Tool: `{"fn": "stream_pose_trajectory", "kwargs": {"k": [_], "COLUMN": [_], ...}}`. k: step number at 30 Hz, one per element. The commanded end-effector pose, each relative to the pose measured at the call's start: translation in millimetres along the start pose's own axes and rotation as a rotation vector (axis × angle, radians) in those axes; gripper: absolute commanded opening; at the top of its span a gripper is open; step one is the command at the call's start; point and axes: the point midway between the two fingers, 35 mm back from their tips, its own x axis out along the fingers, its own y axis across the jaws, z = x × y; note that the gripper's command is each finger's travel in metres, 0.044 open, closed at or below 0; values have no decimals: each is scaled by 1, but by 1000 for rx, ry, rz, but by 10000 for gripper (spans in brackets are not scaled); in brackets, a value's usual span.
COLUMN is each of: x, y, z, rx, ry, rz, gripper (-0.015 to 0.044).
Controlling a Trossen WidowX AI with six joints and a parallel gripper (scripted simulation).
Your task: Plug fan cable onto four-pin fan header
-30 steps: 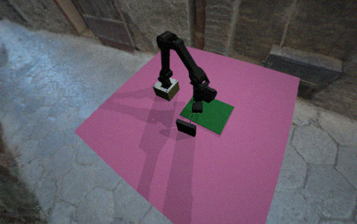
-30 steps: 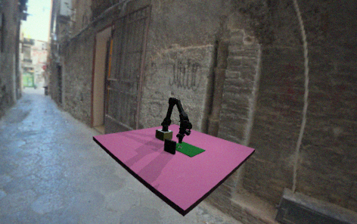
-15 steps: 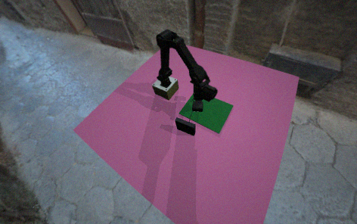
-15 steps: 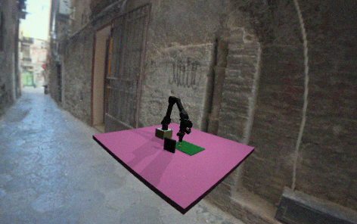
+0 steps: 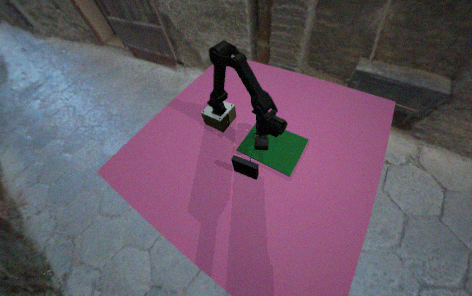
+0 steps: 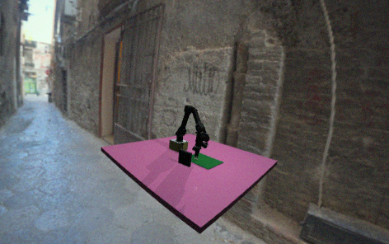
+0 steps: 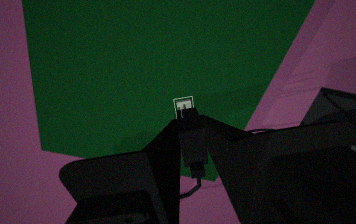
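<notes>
Seating the plug (image 7: pixel 193 142), clamped in the gripper (image 5: pixel 261 145) (image 6: pixel 196 157) (image 7: pixel 188 122) over the board (image 5: pixel 292 150) (image 6: pixel 211 161) (image 7: pixel 125 60), requires squaring it to the header (image 7: pixel 184 102) at its 12 o'clock in the wrist view, then pressing straight down.

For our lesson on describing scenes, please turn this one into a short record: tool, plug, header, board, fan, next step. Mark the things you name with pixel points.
tool: black two-fingered tool (image 7: pixel 188 122), shut on the plug
plug: small black rectangular plug (image 7: pixel 193 144), between the fingers
header: small white rectangular header (image 7: pixel 183 104), partly hidden by the plug; seating cannot be told
board: flat green rectangular board (image 5: pixel 287 152) (image 6: pixel 210 161) (image 7: pixel 150 55)
fan: black square fan (image 5: pixel 245 167) (image 6: pixel 185 157), upright beside the board
next step: probably align, then press down
</notes>
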Motion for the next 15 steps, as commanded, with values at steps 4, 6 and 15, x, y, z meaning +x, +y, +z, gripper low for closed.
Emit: {"fn": "stream_pose_trajectory", "kwargs": {"k": [4,6,15], "x": [1,1,3], "y": [0,0,0], "z": [0,0,0], "rx": [3,3,4], "ry": [-1,-1,-1], "rz": [2,2,2], "gripper": [0,0,0]}}
